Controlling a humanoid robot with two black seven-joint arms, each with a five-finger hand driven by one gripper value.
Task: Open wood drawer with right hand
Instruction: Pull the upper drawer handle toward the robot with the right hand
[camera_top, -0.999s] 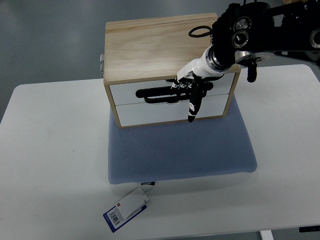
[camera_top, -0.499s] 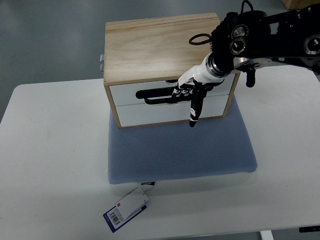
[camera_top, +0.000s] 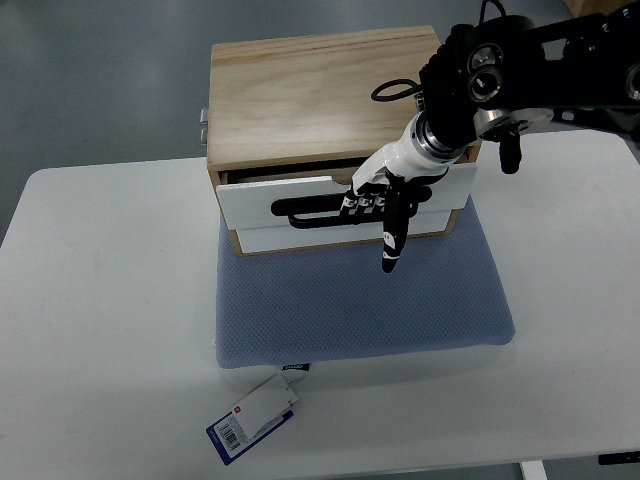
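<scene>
On a white table that filled most of the view, with a grey-blue floor showing beyond its far edge, lay a blue-grey cushioned mat. A small tag with a barcode hung from the mat's near edge and rested on the tabletop. At the back of the mat stood a light wood drawer cabinet with two white-fronted drawers stacked one above the other. The upper drawer was pulled a little way out of the cabinet, leaving a dark gap between its front and the wooden frame; whatever it held could not be seen. The lower drawer sat flush and closed. A black bar handle ran across the upper drawer's front. The black right arm came in from the upper right edge of the view, crossing above the cabinet's top corner. The right hand, white and black, had its fingers curled over the handle in a grip, while one black finger pointed straight down past the lower drawer toward the mat.
</scene>
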